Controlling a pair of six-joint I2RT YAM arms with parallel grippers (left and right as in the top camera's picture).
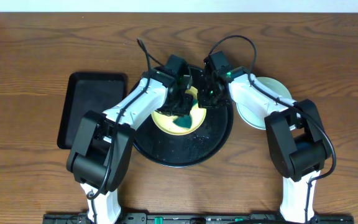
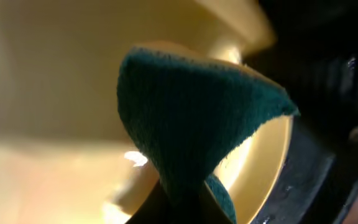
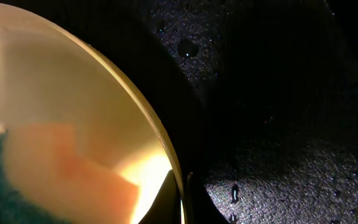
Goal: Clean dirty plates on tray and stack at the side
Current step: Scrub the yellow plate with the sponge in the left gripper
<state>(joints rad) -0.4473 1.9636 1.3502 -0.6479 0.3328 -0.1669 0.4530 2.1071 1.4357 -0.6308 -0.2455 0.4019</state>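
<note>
The left tool (image 1: 182, 104) is pinched shut on a green sponge (image 2: 191, 118), which is pressed to the yellow plate (image 1: 165, 119). The right tool (image 3: 180, 198) is closed thin on that plate's right rim. The plate thus lies between both tools, and the left arm is the one placed to wipe. It sits in the tray (image 1: 166, 155). Farther right on the worktop (image 1: 30, 50) lies a mint plate (image 1: 267, 85); whether others lie under it I cannot tell. There is one sponge, and one small tray (image 1: 92, 93) far left.
</note>
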